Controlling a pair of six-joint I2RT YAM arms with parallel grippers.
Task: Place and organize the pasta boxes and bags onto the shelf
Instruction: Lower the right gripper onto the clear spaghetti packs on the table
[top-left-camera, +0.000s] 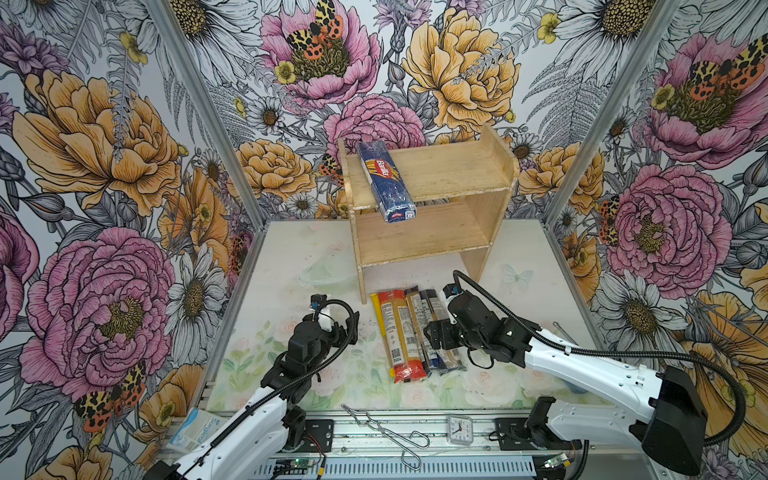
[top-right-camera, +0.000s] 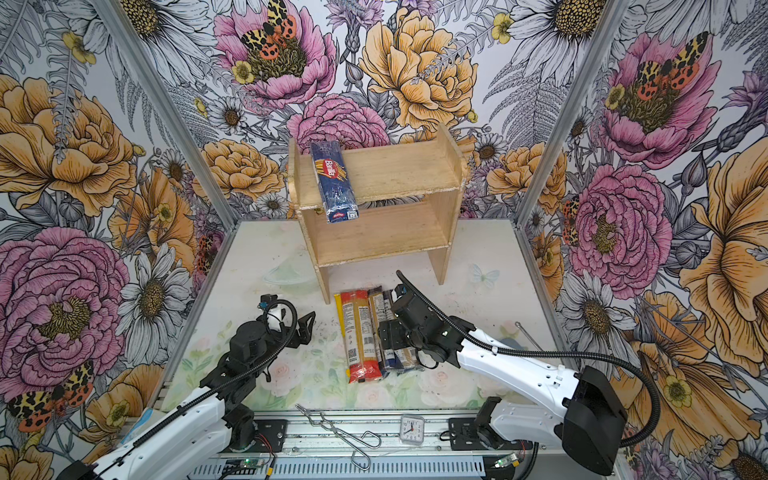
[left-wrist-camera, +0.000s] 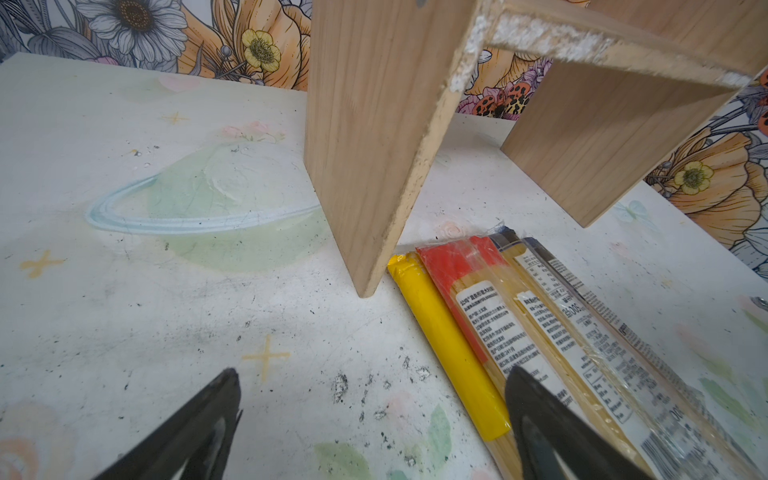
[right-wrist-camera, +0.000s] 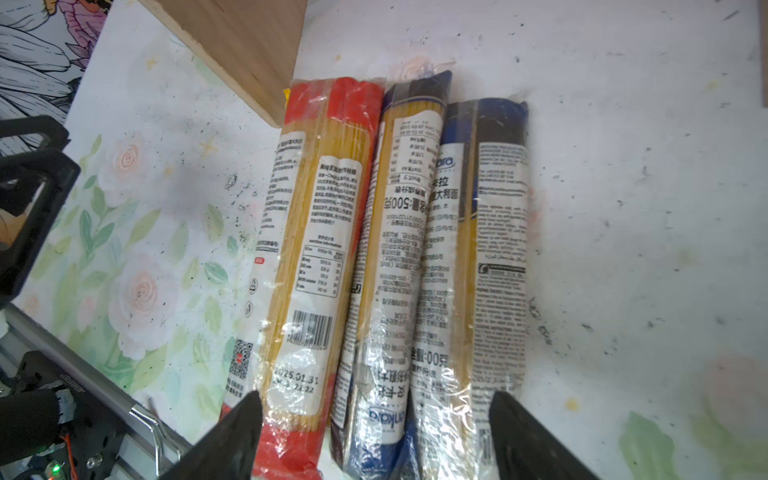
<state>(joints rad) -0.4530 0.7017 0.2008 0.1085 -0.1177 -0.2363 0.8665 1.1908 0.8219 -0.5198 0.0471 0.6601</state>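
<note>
Right claw (right-wrist-camera: 376, 399) hangs spread over four spaghetti packs (top-left-camera: 399, 328) on the worktop (top-left-camera: 291, 257), left claw (left-wrist-camera: 372, 374) spread too; I count only the Barilla pack (top-left-camera: 384, 178) on the shelf (top-left-camera: 457, 170).

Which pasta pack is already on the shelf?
The dark blue Barilla pack, lying on the shelf top board with its near end overhanging the front edge. The other four lie side by side on the table.

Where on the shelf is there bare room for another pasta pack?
Top board: bare from the blue box to the right side panel. Lower board: bare across its whole width. Crowded: the table in front of the shelf, four packs side by side with the right hand over them.
</note>
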